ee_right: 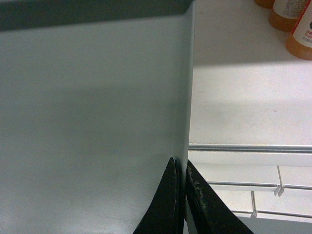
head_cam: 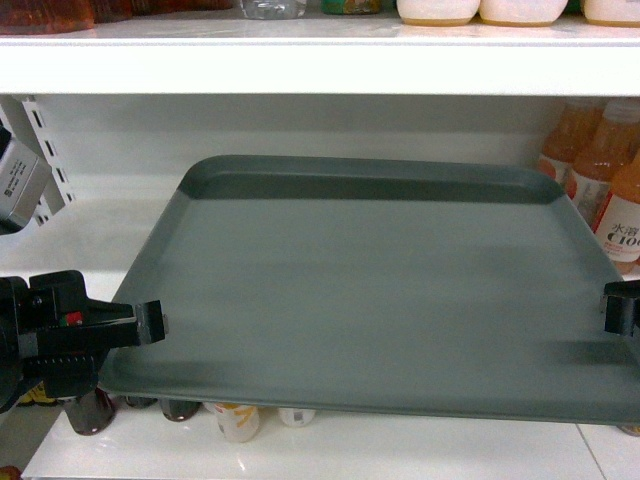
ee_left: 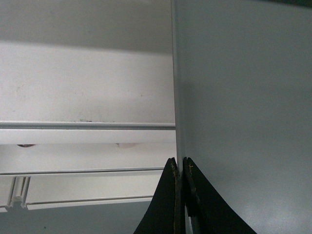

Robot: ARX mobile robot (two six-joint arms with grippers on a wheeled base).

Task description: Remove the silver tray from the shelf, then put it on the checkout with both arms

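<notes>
The silver tray (head_cam: 370, 290) is a large grey-green rectangle with a low rim, held level in front of the white shelf (head_cam: 110, 225), its near part overhanging the shelf's front edge. My left gripper (head_cam: 155, 322) is shut on the tray's left rim, and the left wrist view shows my left gripper (ee_left: 181, 163) pinching the rim of the tray (ee_left: 243, 112). My right gripper (head_cam: 618, 305) grips the right rim at the frame edge. In the right wrist view my right gripper (ee_right: 180, 165) clamps the rim of the tray (ee_right: 92, 122). The checkout is out of view.
Orange drink bottles (head_cam: 600, 170) stand on the shelf just right of the tray, also seen as bottles (ee_right: 292, 24). An upper shelf board (head_cam: 320, 60) with jars hangs above. A few bottles stand on the lower shelf under the tray's front. A slotted upright (head_cam: 50, 150) is at left.
</notes>
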